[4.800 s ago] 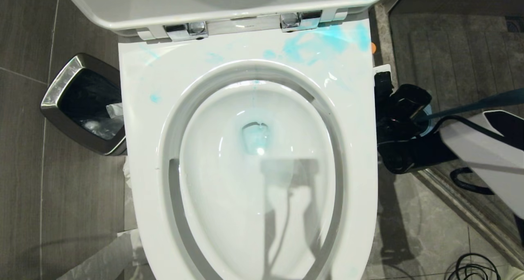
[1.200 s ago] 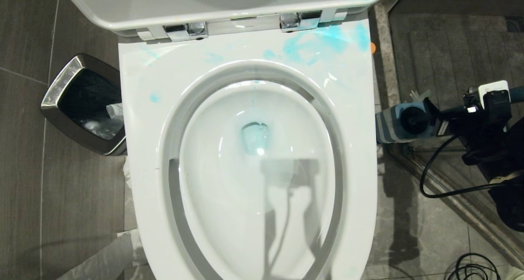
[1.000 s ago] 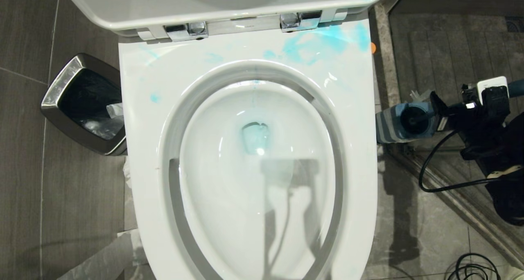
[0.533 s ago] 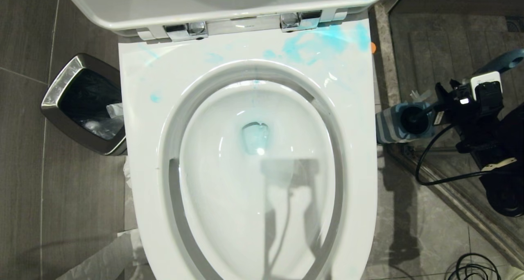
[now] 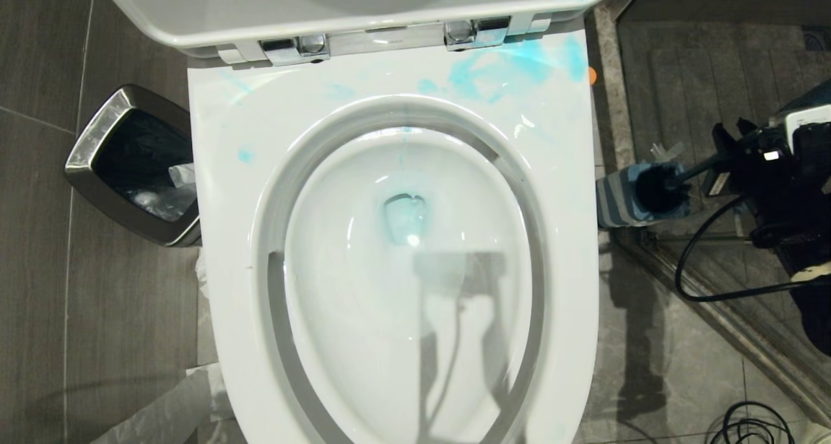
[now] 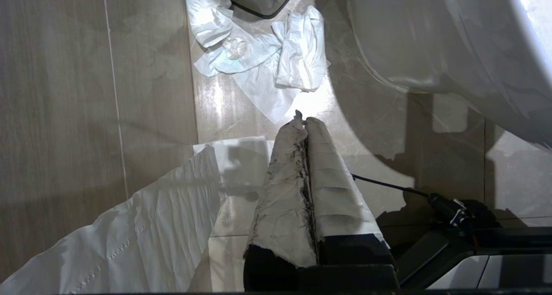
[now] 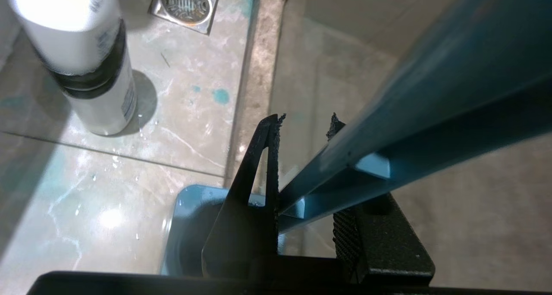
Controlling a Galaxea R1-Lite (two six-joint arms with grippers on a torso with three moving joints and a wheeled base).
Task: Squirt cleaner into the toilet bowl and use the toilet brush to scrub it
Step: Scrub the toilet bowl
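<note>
The toilet bowl (image 5: 402, 249) filled the middle of the head view, lid up, with blue cleaner pooled at its drain and blue smears (image 5: 513, 64) across the back of the rim. A steel bin (image 5: 133, 165) stood on the floor to its left, with crumpled tissue (image 6: 258, 58) lying near the base of the toilet. To the right of the bowl, the blue brush holder (image 5: 626, 200) stood on the floor, the dark head of the toilet brush (image 5: 659, 189) at its mouth. The right claw (image 7: 302, 127) was closed on the brush's teal handle (image 7: 388, 135), tilted above the holder. A white cleaner bottle (image 7: 82, 58) stood nearby beside a floor drain (image 7: 185, 4). The left claw (image 6: 304, 120), its fingers wrapped in white, hung closed and empty above the floor.
</note>
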